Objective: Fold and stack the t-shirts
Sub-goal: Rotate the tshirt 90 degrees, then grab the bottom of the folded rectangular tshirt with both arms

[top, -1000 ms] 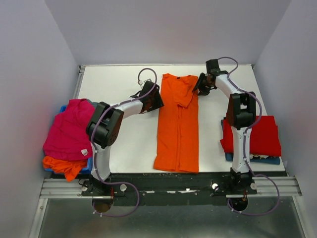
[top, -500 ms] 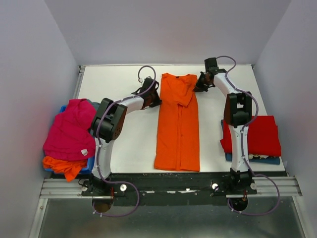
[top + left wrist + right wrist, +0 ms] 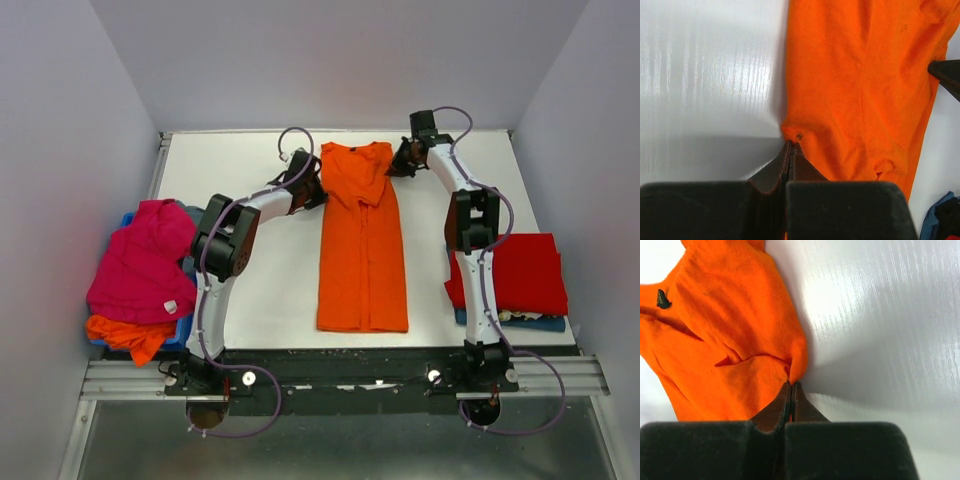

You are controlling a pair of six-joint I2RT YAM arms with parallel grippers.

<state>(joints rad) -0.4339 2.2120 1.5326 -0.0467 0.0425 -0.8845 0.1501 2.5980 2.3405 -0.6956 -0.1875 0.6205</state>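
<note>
A bright orange t-shirt (image 3: 362,240), folded into a long narrow strip, lies down the middle of the white table (image 3: 250,270). My left gripper (image 3: 316,190) is shut on its left edge near the far end; in the left wrist view the tips (image 3: 791,146) pinch a pucker of the orange cloth (image 3: 855,85). My right gripper (image 3: 399,165) is shut on the far right corner; in the right wrist view its tips (image 3: 791,385) bite a fold of the orange cloth (image 3: 725,350).
At the left edge a loose magenta t-shirt (image 3: 140,260) lies heaped over an orange one (image 3: 125,335) and some blue cloth (image 3: 180,335). At the right a folded red t-shirt (image 3: 520,270) rests on a blue one (image 3: 530,322).
Both grippers have shut on the orange t-shirt's far corners. The arms have moved toward the back wall, drawing the shirt away from the near edge and straighter.
</note>
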